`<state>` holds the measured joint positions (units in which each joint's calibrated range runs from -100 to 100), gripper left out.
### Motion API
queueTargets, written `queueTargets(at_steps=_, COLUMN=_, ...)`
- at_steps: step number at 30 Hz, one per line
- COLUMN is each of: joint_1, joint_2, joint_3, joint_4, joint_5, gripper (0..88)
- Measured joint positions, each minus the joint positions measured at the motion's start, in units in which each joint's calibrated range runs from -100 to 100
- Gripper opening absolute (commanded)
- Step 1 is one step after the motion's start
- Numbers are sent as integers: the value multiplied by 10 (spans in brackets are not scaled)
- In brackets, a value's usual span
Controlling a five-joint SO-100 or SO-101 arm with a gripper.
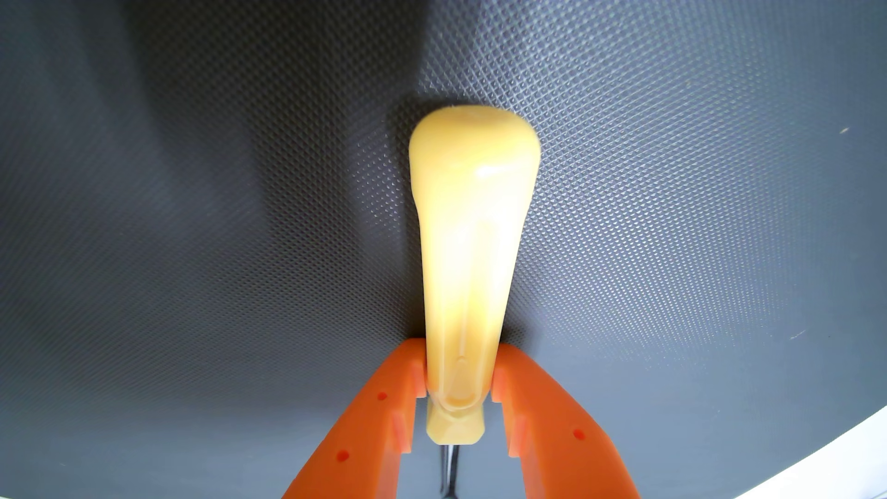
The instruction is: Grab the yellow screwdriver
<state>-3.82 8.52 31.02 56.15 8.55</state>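
Note:
The yellow screwdriver (473,216) runs up the middle of the wrist view, its wide handle butt at the top and its narrow collar at the bottom. A short piece of dark metal shaft (449,472) shows below the collar. My orange gripper (461,350) comes in from the bottom edge. Its two fingers press against the narrow lower part of the handle, one on each side, so it is shut on the screwdriver. The handle casts a thin shadow on the mat along its left side. Whether it rests on the mat or hangs just above it I cannot tell.
A dark grey dimpled mat (672,192) lies under everything. Its curved edge meets a white surface (845,460) at the bottom right corner. A broad soft shadow covers the mat's upper left.

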Motion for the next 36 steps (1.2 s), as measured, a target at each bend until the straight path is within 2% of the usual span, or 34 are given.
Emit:
queueTargets(at_steps=8, joint_1=-13, joint_2=-36, joint_3=1, joint_4=3, joint_5=1, gripper=8)
queueTargets(at_steps=36, joint_1=-4, joint_2=-252, joint_3=1, joint_4=171, joint_5=4, gripper=8)
